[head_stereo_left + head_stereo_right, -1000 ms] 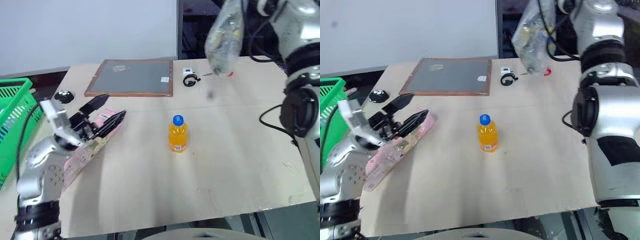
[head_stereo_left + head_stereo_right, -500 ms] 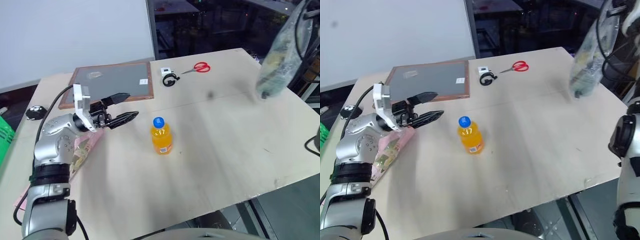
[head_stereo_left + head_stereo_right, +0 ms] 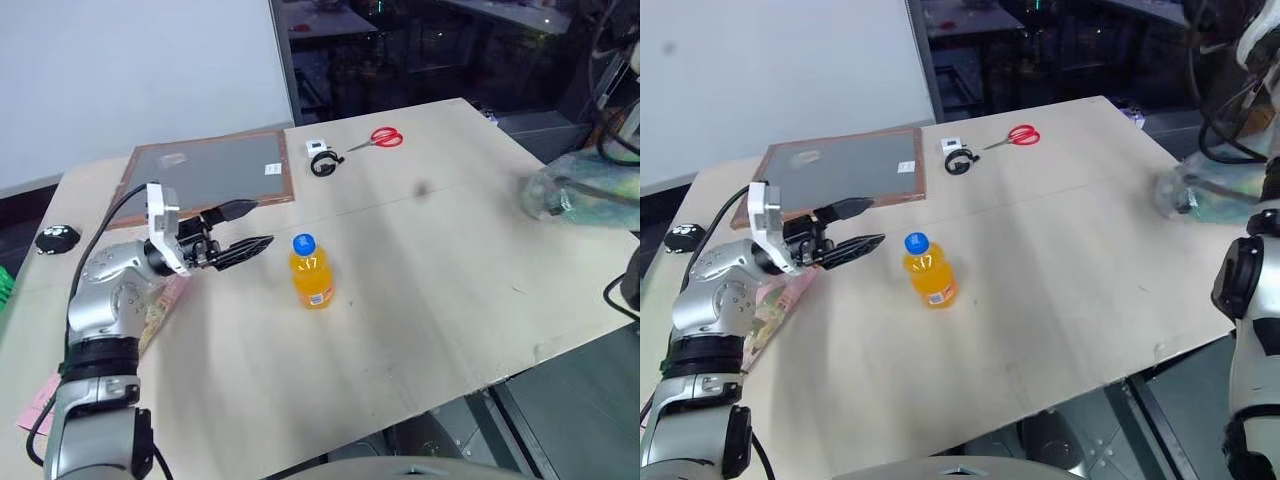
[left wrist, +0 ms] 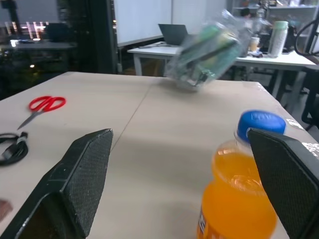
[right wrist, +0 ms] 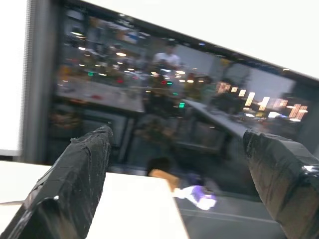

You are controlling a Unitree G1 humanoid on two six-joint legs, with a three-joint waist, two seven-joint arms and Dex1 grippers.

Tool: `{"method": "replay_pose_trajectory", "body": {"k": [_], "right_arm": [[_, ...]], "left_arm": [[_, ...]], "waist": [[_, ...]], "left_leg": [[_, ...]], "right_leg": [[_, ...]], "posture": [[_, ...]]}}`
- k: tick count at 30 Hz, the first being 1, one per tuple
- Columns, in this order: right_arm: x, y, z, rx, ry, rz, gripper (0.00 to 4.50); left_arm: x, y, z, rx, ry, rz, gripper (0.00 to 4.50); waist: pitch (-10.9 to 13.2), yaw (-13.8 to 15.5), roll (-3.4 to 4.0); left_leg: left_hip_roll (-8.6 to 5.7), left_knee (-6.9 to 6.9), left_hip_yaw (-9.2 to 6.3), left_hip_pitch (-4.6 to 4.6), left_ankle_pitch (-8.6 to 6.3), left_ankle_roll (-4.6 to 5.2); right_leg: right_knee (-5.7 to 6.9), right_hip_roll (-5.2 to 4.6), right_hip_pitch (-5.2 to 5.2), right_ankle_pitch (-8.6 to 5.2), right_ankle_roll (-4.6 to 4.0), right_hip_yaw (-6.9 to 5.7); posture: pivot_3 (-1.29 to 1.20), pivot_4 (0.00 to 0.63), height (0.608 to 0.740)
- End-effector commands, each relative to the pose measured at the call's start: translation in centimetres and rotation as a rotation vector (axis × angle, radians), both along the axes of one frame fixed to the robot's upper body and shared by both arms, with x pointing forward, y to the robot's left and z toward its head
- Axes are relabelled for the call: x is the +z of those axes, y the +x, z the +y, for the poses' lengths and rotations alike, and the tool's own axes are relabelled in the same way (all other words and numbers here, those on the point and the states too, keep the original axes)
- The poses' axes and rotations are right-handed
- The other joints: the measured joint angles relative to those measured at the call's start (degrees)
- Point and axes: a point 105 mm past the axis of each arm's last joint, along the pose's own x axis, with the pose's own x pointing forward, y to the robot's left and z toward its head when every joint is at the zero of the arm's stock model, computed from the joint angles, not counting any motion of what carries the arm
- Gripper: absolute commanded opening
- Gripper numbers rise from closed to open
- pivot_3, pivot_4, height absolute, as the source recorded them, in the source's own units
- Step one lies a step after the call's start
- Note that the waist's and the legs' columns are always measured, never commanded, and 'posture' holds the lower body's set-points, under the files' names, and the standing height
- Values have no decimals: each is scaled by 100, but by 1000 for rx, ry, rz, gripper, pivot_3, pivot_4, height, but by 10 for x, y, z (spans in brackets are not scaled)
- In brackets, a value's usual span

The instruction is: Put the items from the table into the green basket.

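The left gripper (image 3: pixel 255 227) is holding its two black fingers (image 4: pixel 79 174) spread wide with nothing between them, pointing level across the table (image 3: pixel 430 290) toward the orange drink bottle (image 3: pixel 311 270), which is standing upright just beyond the fingertips, blue cap up, apart from them. In the right wrist view the right gripper (image 5: pixel 179 184) is also showing its fingers (image 5: pixel 75 184) standing wide apart and gripping nothing, aiming out past the table's edge at a dark room.

The clear plastic bag (image 3: pixel 580 198) is sitting at the table's right edge, blurred, its long axis running roughly along that edge. Whether it is resting fully on the surface cannot be told. The long pink flat box (image 3: pixel 150 320) is lying flat under the left forearm, mostly hidden by it, its long axis running diagonally from the near left corner toward the grey board at the back.

Farther back, the wood-framed grey board (image 3: pixel 205 168) is lying flat; beside it are a small black coiled cable (image 3: pixel 324 162) and the red-handled scissors (image 3: pixel 378 138). A small black object (image 3: pixel 57 238) is sitting at the table's left edge. Nothing is standing between the left fingers and the bottle.
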Motion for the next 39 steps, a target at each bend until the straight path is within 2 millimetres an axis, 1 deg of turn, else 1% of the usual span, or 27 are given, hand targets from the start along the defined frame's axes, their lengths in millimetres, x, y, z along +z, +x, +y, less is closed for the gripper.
{"method": "replay_pose_trajectory", "body": {"k": [1, 5, 7, 8, 10, 12, 15, 16, 18, 20, 21, 23, 25, 27, 28, 30, 33, 35, 39], "right_arm": [[9, -9, 12, 62, -6, -46, 4478], [-3, -12, 25, 132, 22, -21, 4478], [-14, -18, 37, 214, 21, 3, 4478], [-26, -22, 42, 254, 20, 24, 4478], [-62, -38, 57, 391, 66, 107, 4478], [-83, -53, 65, 460, 85, 152, 4478], [-144, -92, 76, 593, 16, 270, 4478], [-156, -105, 78, 634, 21, 291, 4478], [-173, -124, 77, 695, 50, 353, 4478], [-190, -139, 71, 730, 77, 421, 4478], [-201, -149, 67, 742, 67, 463, 4478], [-215, -159, 60, 733, 26, 494, 4478], [-217, -163, 55, 729, 8, 446, 4478], [-220, -170, 54, 769, 11, 452, 4478], [-221, -174, 54, 798, 14, 471, 4478], [-224, -179, 54, 834, 3, 507, 4478], [-224, -184, 56, 885, 1, 530, 4478], [-222, -184, 57, 893, 24, 520, 4478], [-221, -185, 62, 921, 24, 518, 4478]], "left_arm": [[13, -6, 3, 11, 0, -54, 4500], [10, -11, 3, 17, -1, -42, 4500], [7, -13, 1, 15, 4, -33, 4500], [5, -15, -2, 8, 9, -31, 4500], [2, -19, -11, -4, 12, -33, 4500], [2, -21, -15, -5, 9, -34, 4500], [-7, -21, -24, 42, 50, -15, 4500], [-10, -24, -29, 43, 60, -15, 4500], [-14, -32, -37, 34, 75, -12, 4500], [-22, -40, -43, 20, 107, 2, 4500], [-27, -45, -48, 8, 120, 10, 4500], [-34, -52, -58, -12, 138, 15, 4500], [-43, -55, -65, -18, 176, 17, 4500], [-49, -53, -70, -3, 184, 13, 4500], [-51, -50, -74, 13, 186, 4, 4500], [-57, -45, -78, 44, 200, -15, 4500], [-65, -39, -78, 92, 211, -15, 4500], [-67, -37, -80, 105, 193, -9, 4500], [-75, -35, -88, 120, 180, -16, 4500]], "waist": [[0, 51, 0], [0, 134, 1], [-2, 177, -3], [-7, 209, -8], [-21, 295, -29], [-26, 351, -36], [-27, 520, -38], [-27, 585, -36], [-27, 599, -36], [-27, 599, -37], [-29, 601, -40], [-34, 602, -49], [-36, 586, -53], [-36, 576, -53], [-36, 578, -54], [-34, 583, -62], [-39, 579, -72], [-38, 577, -74], [-38, 588, -73]], "left_leg": [[0, 0, -1, 0, 0, 0], [0, -1, -4, 0, 0, 0], [0, -1, -11, -1, 0, 0], [0, -1, -14, -1, 0, 1], [3, 0, -19, 0, -1, 1], [6, 3, -29, -1, -2, 3], [2, 8, -34, -8, -2, 3], [1, 9, -31, -8, -3, 3], [0, 9, -27, -3, -3, 4], [0, 13, -17, 0, -3, 4], [0, 15, -12, 0, -3, 4], [-1, 16, -9, 13, -3, 4], [1, 22, -4, 24, -3, 4], [1, 24, 6, 27, -3, 4], [1, 24, 7, 43, -3, 4], [1, 24, 7, 99, -3, 4], [0, 24, 9, 100, -3, 4], [0, 24, 9, 99, -3, 4], [1, 22, 8, 96, -4, 5]], "right_leg": [[-1, -1, 0, 0, 0, -1], [1, 0, -1, -1, 1, -3], [2, 0, -1, -1, 1, -13], [1, 0, 0, -1, 1, -15], [1, 1, 3, -1, 1, -20], [-1, 0, 8, -1, 2, -32], [-2, -2, 8, -1, 2, -37], [-1, -2, 8, -2, 2, -35], [-2, -3, 11, -2, 3, -32], [-2, -3, 13, -2, 3, -23], [-5, -2, 13, -4, 5, -18], [-8, -1, 29, -16, 24, -17], [-6, 5, 36, -18, 26, -12], [0, 12, 43, -16, 23, 4], [-1, 17, 62, -25, 4, 12], [-6, 19, 114, -30, -1, 15], [-13, 22, 117, -29, 0, 22], [-15, 23, 114, -29, 2, 22], [-23, 22, 111, -27, 10, 22]], "posture": [[-51, 0, 740], [-48, 0, 740], [-41, 0, 740], [-41, 0, 740], [-31, 0, 740], [-28, 0, 740], [-40, 0, 740], [-40, 0, 740], [-48, 0, 740], [-48, 0, 740], [-47, 0, 740], [-47, 0, 740], [-49, 0, 740], [-49, 0, 740], [-55, 0, 740], [-62, 0, 740], [-68, 1, 740], [-76, 5, 740], [-77, 7, 740]]}}
